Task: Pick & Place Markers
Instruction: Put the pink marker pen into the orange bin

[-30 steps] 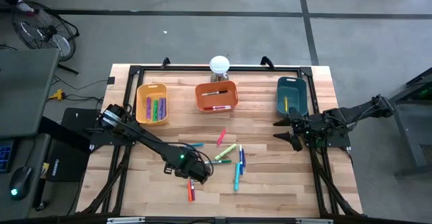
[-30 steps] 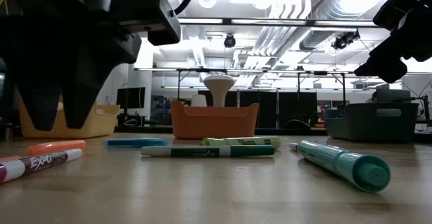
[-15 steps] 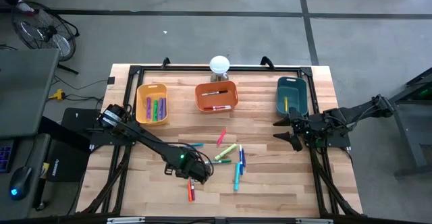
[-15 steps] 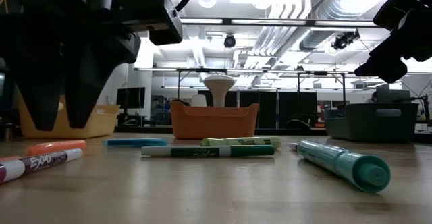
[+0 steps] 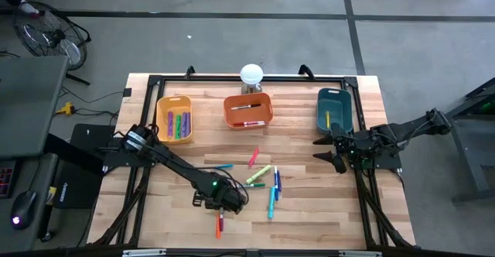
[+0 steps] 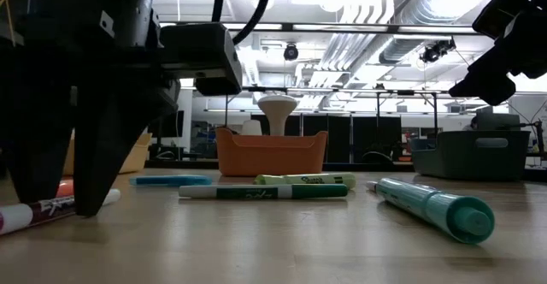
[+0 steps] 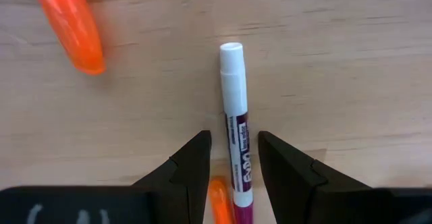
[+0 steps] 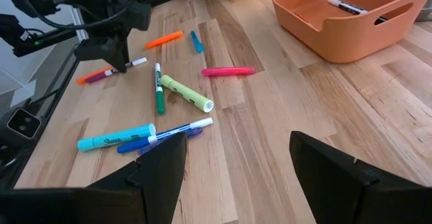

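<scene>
My left gripper (image 5: 224, 204) (image 7: 234, 143) is open and low over the near middle of the table. Its fingers stand on either side of a white-bodied purple marker (image 7: 233, 133) that lies flat on the wood, apart from it; in the low view the fingertips (image 6: 92, 200) reach down beside that marker (image 6: 34, 210). An orange marker tip (image 7: 217, 198) lies beside it between the fingers, and another orange marker (image 7: 71, 23) lies farther off. Several loose markers (image 5: 263, 178) (image 8: 177, 89) lie mid-table. My right gripper (image 5: 329, 150) (image 8: 236, 170) waits open near the right edge.
Along the far side stand a yellow bin (image 5: 164, 119) holding purple and green markers, an orange bin (image 5: 248, 120) holding two markers, and a teal bin (image 5: 334, 96) with a yellow one. A white round stand (image 5: 251, 74) sits at the far edge. A black frame rims the table.
My left gripper has moved down and a little toward the table's near edge, coming over the white-bodied purple marker until its fingertips stand at table height on either side of it. That marker and the orange one beside it have shifted slightly; the other markers have kept their places.
</scene>
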Robot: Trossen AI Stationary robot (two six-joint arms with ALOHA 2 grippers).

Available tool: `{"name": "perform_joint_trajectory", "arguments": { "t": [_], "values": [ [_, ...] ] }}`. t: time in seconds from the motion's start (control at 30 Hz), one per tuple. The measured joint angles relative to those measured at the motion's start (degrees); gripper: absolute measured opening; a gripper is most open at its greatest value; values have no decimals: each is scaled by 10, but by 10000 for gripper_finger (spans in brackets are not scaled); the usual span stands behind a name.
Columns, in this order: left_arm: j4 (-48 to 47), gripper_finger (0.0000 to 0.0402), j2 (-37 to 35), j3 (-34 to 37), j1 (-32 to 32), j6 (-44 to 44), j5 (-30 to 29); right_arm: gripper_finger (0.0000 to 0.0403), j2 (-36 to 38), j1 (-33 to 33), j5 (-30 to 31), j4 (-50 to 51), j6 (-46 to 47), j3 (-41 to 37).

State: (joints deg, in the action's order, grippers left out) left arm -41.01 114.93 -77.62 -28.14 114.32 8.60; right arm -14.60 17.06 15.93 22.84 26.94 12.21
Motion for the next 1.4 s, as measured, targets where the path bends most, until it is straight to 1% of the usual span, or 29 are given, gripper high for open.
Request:
{"name": "perform_joint_trajectory", "arguments": {
  "t": [0.1,0.17,0.23,0.37,0.43,0.6,0.83,1.03,1.27,1.4],
  "values": [
    [2,119,10,0,0,-5,1,252,0,0,0,1,0,0],
    [0,108,11,0,0,-6,0,252,0,0,1,0,0,0],
    [0,86,11,1,0,-18,1,252,0,0,1,0,0,0],
    [2,26,12,1,0,-32,-1,252,0,0,1,0,0,0],
    [2,15,12,1,0,-42,-2,252,0,0,1,0,0,0],
    [3,15,12,1,0,-61,-3,252,0,0,1,0,0,0],
    [5,15,12,0,0,-76,-22,252,0,0,1,0,0,0],
    [-27,15,14,-25,-1,-100,-38,252,0,0,1,0,0,0],
    [-87,10,18,-61,2,-123,-90,252,0,0,1,0,0,0],
    [-105,10,18,-89,6,-137,-96,252,0,0,1,0,0,0]
  ]
}}
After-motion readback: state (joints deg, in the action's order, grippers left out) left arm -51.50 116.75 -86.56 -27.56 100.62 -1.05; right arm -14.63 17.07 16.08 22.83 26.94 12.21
